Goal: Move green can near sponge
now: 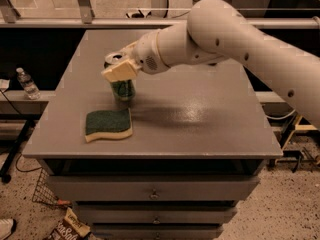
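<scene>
The gripper (121, 73) is clamping the green can (123, 90) by its upper part, with pale fingers pressing against the silver top. The can's green body is hanging upright beneath them, and I cannot tell whether its base is touching the grey table (210, 124). The sponge (108, 124) is lying flat just below the gripper and slightly toward the left of the view, dark side up, near the can but apart from it.

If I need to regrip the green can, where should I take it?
I'd grip the green can across its round upper wall, coming from the far side, away from the sponge: it is upright. The gripper sits there now, jaws shut on it.
</scene>
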